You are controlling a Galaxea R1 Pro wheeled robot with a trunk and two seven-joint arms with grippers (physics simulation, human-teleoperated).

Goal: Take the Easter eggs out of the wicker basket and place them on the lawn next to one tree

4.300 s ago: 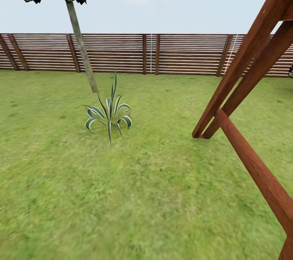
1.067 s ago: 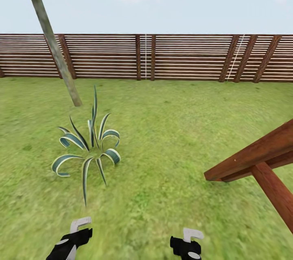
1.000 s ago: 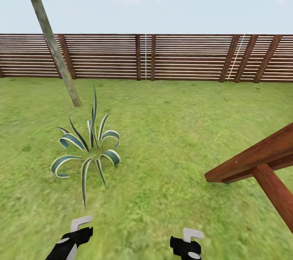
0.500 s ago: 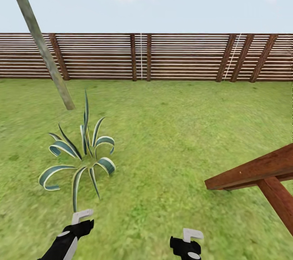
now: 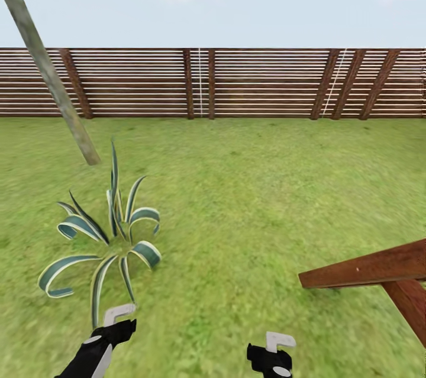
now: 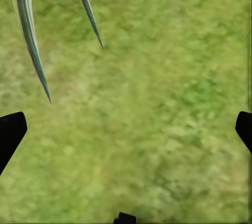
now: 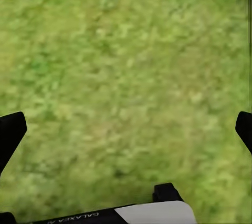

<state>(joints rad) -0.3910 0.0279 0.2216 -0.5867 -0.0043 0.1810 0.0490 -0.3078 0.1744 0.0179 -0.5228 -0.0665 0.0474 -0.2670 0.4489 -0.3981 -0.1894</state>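
Currently on record, one robot in transit across the lawn (image 5: 254,189) of the garden.

- Left pincer (image 5: 112,322): low in the head view; its wrist view has the two dark fingertips at opposite edges with bare grass between, so it stands wide and holds nothing.
- Right pincer (image 5: 275,348): same reading, spread wide over grass, empty.
- Tree (image 5: 47,70): pale leaning trunk at far left, meeting the grass well ahead of the left arm.
- Striped spiky plant (image 5: 106,236): between the left arm and the trunk, leaf tips near the left pincer.
- Wooden beams (image 5: 378,277): reddish frame at right, close beside the right arm's path.
- Slat fence (image 5: 236,82): along the back.
- Eggs and basket: nowhere in these pictures; their whereabouts cannot be told from here.

Risks, as judged: driving on with the basket unlocated could waste travel; a turn rightward may clip the beams; a leftward drift may snag the plant's leaves.
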